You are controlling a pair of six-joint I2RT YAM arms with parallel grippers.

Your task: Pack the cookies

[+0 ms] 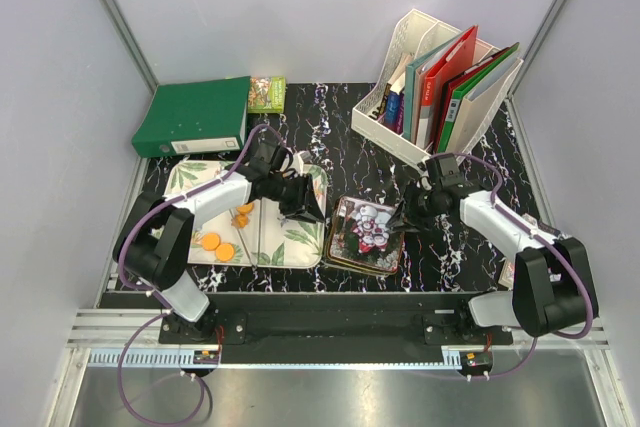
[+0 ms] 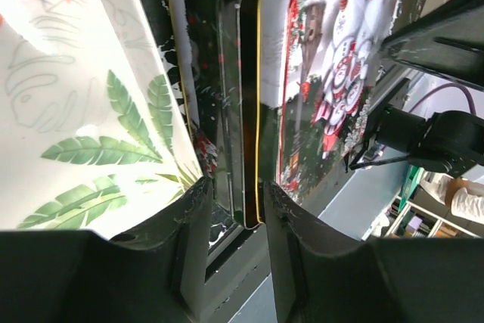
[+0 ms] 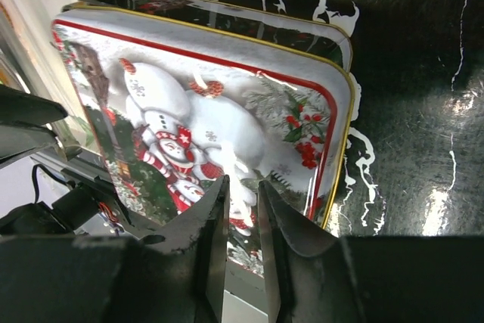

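Four orange cookies [image 1: 218, 245] lie on the leaf-print tray [image 1: 195, 179], to the left of the tin. A snowman Christmas tin [image 1: 365, 232] sits between the arms, its lid [image 3: 227, 111] resting shifted over the base. My left gripper [image 1: 308, 205] is at the tin's left corner. In the left wrist view its jaws [image 2: 236, 183] straddle the gold-rimmed edge [image 2: 257, 149]. My right gripper [image 1: 412, 212] is over the tin's right side, jaws [image 3: 243, 187] a narrow gap apart above the lid, with nothing between them.
A green binder [image 1: 195, 117] and a small snack pack [image 1: 266, 93] lie at the back left. A white file rack [image 1: 440, 82] full of folders stands at the back right. The tray's right edge [image 2: 162, 149] lies close to the tin.
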